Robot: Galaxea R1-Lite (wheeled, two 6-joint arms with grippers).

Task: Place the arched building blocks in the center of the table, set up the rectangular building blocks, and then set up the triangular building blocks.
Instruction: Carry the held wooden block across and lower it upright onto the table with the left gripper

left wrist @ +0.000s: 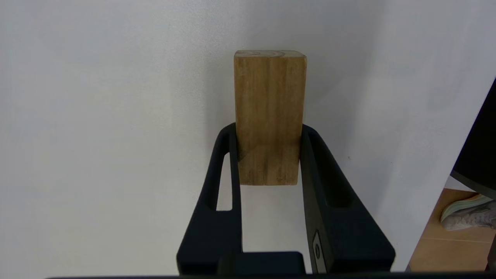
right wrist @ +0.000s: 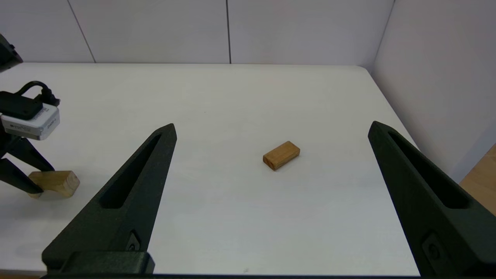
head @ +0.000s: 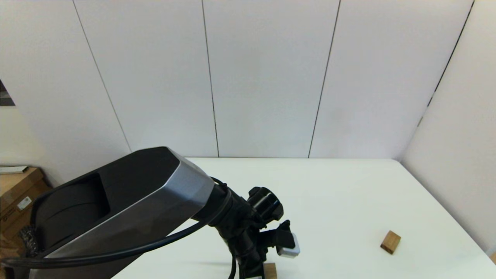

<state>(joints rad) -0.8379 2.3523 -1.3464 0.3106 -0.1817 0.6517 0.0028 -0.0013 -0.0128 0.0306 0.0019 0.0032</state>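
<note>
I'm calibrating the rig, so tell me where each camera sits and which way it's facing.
Head view: high on the robot, facing forward and down at the table; left arm in foreground.
Left wrist view: behind the left end effector, shut on a wooden block.
Right wrist view: behind the open right end effector, facing the rectangular block.
Shared: head and right wrist show that block.
</note>
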